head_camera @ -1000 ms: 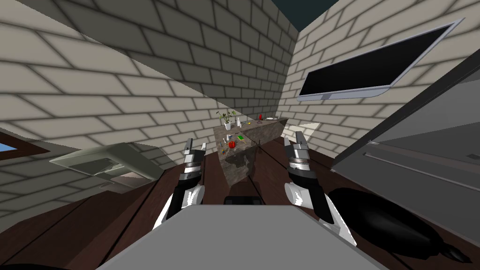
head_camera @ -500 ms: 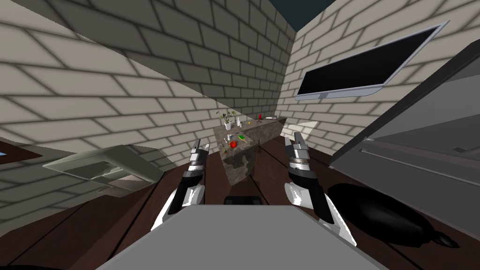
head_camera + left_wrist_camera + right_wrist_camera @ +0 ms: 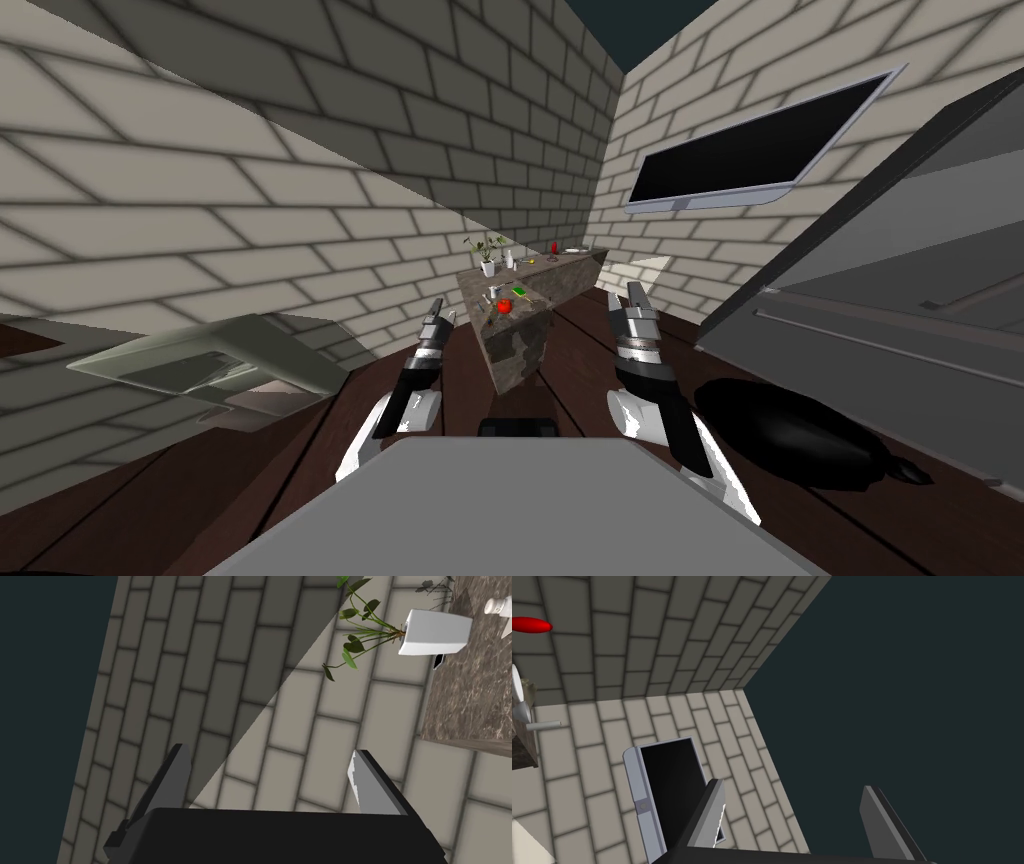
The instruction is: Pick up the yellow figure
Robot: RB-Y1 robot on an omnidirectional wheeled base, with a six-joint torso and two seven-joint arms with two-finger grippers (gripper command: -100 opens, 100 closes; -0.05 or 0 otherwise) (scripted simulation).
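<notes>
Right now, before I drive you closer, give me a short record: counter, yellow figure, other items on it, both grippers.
counter: stone-patterned, ahead of me, beyond both grippers
yellow figure: small yellow speck far back on the counter top, too small to make out its shape
other items: potted plant towards the back; red thing and green thing nearer me
left gripper: open, empty, short of the counter
right gripper: open, empty, short of the counter

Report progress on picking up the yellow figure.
Done: nothing grasped; left end effector and right end effector hang open and empty. In hand: facing the counter, where a small yellow item, likely the figure, sits far off. Left: approach, reach, grasp, lift.
</notes>
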